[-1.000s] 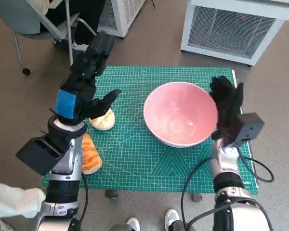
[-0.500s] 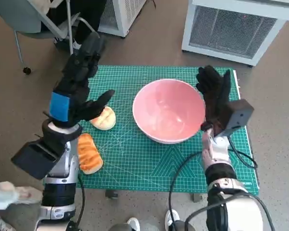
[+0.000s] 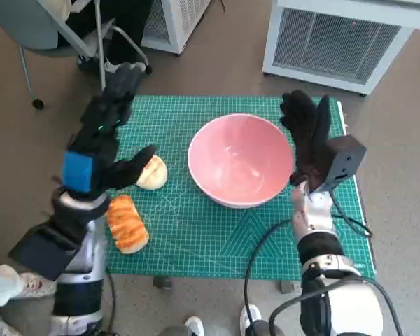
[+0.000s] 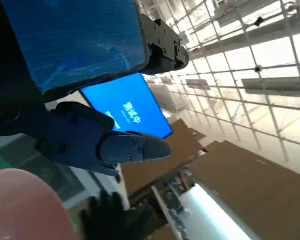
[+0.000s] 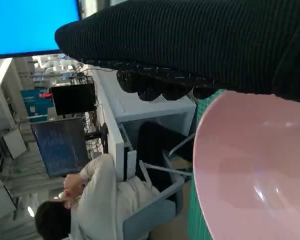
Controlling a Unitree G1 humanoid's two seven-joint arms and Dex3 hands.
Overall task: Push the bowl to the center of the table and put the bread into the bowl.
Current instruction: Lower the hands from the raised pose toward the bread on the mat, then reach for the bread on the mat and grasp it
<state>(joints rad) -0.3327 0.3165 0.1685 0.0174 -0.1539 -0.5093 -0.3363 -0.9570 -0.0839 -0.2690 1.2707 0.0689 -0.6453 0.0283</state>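
Observation:
The pink bowl (image 3: 239, 159) stands upright on the green cutting mat (image 3: 196, 231), a little right of its middle. My gloved right hand (image 3: 309, 136) lies flat against the bowl's right rim with fingers spread. A round pale bun (image 3: 152, 172) sits left of the bowl. A longer orange loaf (image 3: 128, 224) lies nearer the front left edge. My left hand (image 3: 101, 140) hovers above the bun, open, holding nothing. The bowl fills the lower right of the right wrist view and shows as a pink patch (image 4: 25, 210) in the left wrist view.
White cabinets (image 3: 336, 35) stand behind the table. A chair (image 3: 49, 28) and a person's legs are at the back left. A person sits at a desk (image 5: 85, 200) in the right wrist view. The mat's right edge is close to my right forearm.
The bowl has slid left toward the mat's middle, with my right hand following against its rim. My left hand has drifted slightly left, still by the bun.

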